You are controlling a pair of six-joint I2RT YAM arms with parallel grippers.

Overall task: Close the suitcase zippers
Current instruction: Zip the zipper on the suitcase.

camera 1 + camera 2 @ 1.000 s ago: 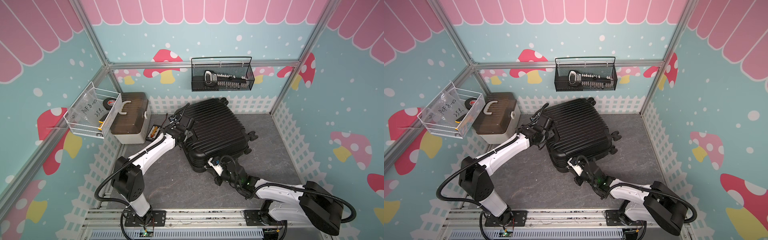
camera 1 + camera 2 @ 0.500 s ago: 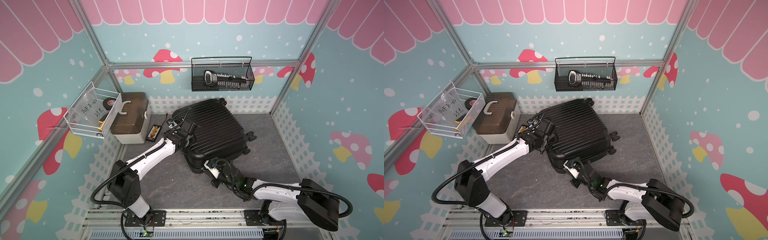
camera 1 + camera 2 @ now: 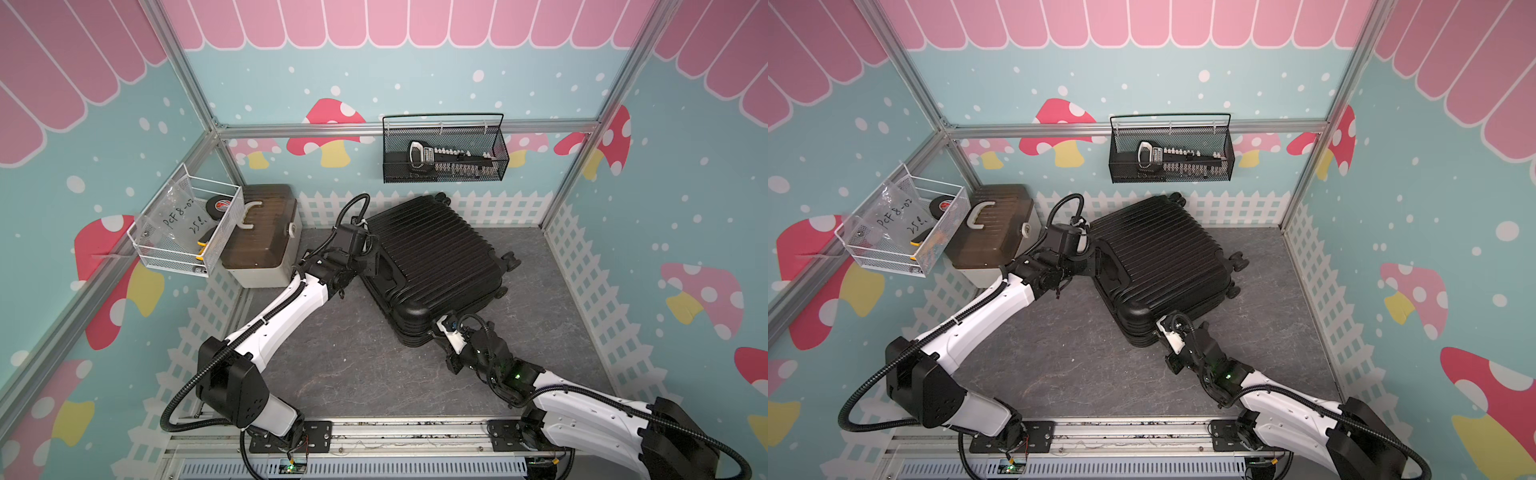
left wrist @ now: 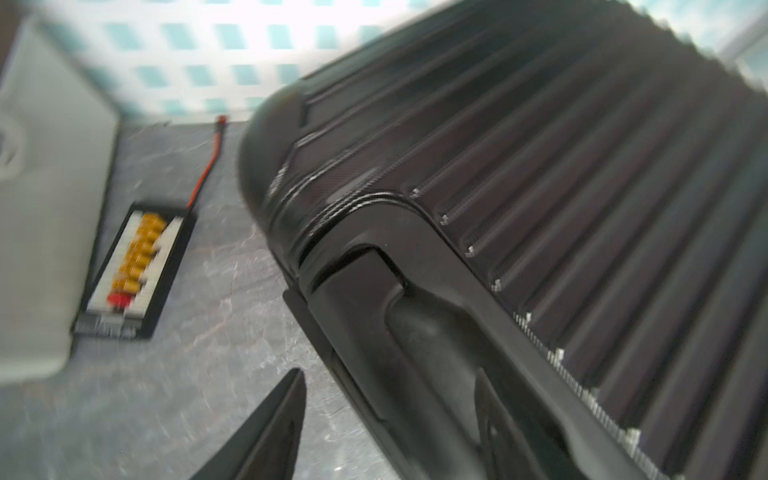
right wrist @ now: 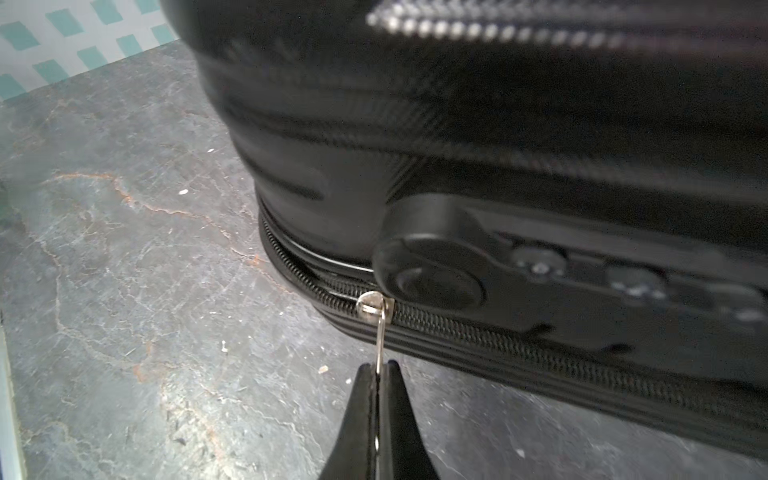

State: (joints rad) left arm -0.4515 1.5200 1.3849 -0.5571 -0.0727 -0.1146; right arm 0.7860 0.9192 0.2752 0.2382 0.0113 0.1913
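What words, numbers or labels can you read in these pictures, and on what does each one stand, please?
"PCF 8-02": handwritten on the clear plastic bag in the white wire basket.
"25" and an unclear mark: the line below, same bag.
Too small to read: red label on the tape roll; label on the tool in the black mesh basket.

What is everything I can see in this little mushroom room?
suitcase: one, black, middle of floor
zipper pull: one, silver, suitcase's rim seam
box: one, white with brown lid, back left corner
mesh basket: one, black, back wall
wire basket: one, white, left wall
tape roll: one, black, in wire basket
plug board: one, black and yellow, floor beside box
left gripper: one, black, open by suitcase handle
right gripper: one, black, shut on zipper pull
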